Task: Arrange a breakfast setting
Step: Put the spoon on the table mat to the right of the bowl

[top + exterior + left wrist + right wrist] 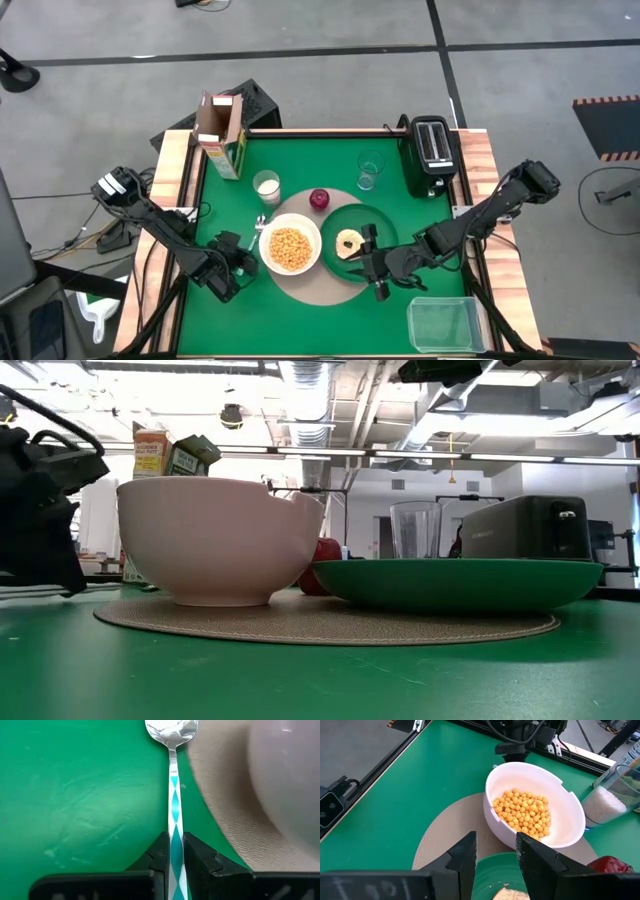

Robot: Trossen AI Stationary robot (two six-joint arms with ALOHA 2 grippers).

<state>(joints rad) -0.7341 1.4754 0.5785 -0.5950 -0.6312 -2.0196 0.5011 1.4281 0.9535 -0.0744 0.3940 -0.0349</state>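
Note:
A round tan mat carries a white bowl of yellow cereal and a dark-green plate with a small bagel. A red fruit lies at the mat's far edge. The cereal box stands open at the far left. My left gripper is left of the bowl, shut on a spoon. My right gripper is open and empty, well above the plate's near side beside the bagel. My left gripper pinches the spoon's handle, patterned with teal diamonds, between its two fingers. The spoon runs straight forward out of the fingers toward the table's far edge, its bowl end beside the mat's edge. Whether it rests on the table, I cannot tell.
A black toaster stands at the far right with an empty clear glass beside it. A glass of white stuff stands far of the bowl. A clear plastic tub sits at the near right corner.

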